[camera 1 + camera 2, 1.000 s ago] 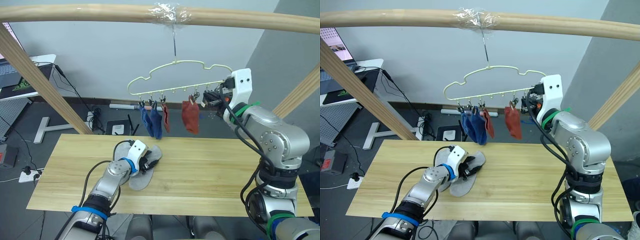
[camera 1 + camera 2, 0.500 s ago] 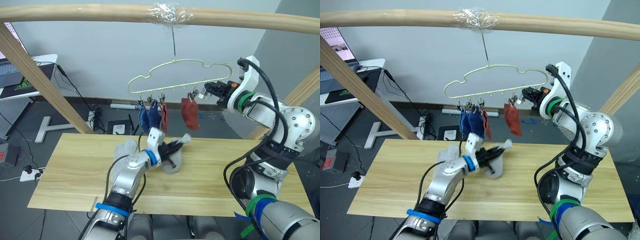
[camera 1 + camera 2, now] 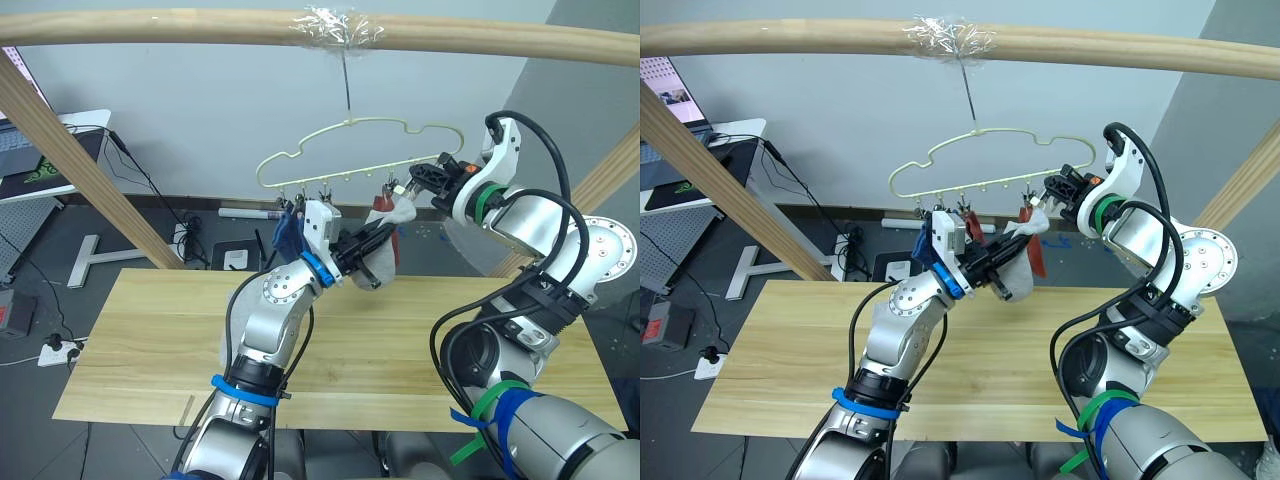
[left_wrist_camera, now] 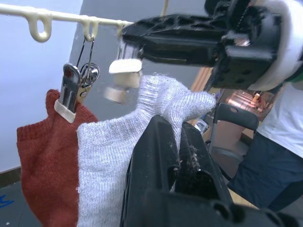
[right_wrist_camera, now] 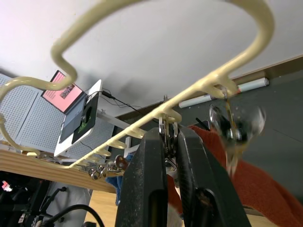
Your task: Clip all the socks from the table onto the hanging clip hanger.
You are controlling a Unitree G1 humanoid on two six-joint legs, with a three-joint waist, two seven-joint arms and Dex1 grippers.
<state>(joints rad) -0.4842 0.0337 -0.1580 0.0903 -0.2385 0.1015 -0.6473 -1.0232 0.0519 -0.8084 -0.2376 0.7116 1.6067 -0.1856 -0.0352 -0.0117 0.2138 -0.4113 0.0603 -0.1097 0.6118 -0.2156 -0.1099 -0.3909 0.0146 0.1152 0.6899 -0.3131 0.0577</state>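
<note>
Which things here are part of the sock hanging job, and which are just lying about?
Part of the job: grey sock in the left tool; hanger; red socks; blue socks; right tool on a clip; table.
Lying about: laptop; floor cables.

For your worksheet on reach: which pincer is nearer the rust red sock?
Left. The left pincer holds a grey sock right beside the rust red sock; the right pincer pinches a clip just above.
</note>
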